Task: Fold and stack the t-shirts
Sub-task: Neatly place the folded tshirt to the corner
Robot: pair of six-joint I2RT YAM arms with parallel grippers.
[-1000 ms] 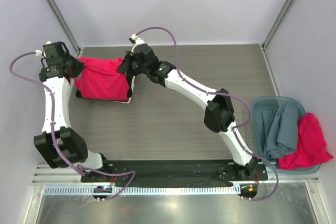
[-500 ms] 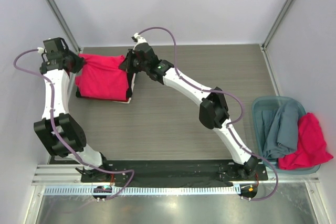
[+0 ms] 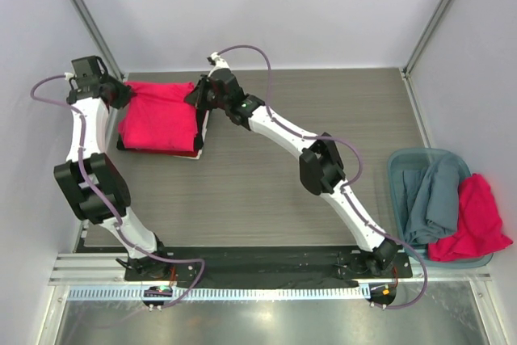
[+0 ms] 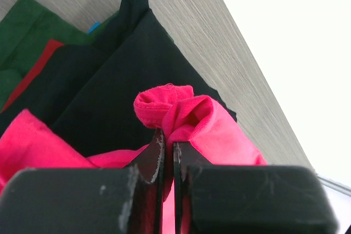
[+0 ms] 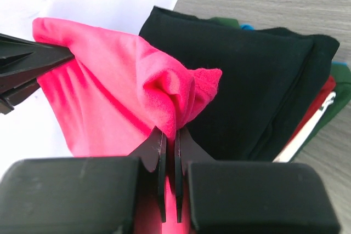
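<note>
Pink-red t-shirt (image 3: 159,123) stretched over the folded stack (image 5: 258,75) at the table's far left, a separate bunched corner pinched tight in each gripper (image 4: 167,138). Probably lands crooked or rumpled if dropped unevenly. Tiny pinches too, could slip.

Bright even overhead light, faint shadows, blown-out whites in wrist views.

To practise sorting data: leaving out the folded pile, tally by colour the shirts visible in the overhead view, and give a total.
Pinkish-red shirts: 2, one over the pile, one in the basket
Grey-blue shirts: 1, in the basket
Total: 3
</note>
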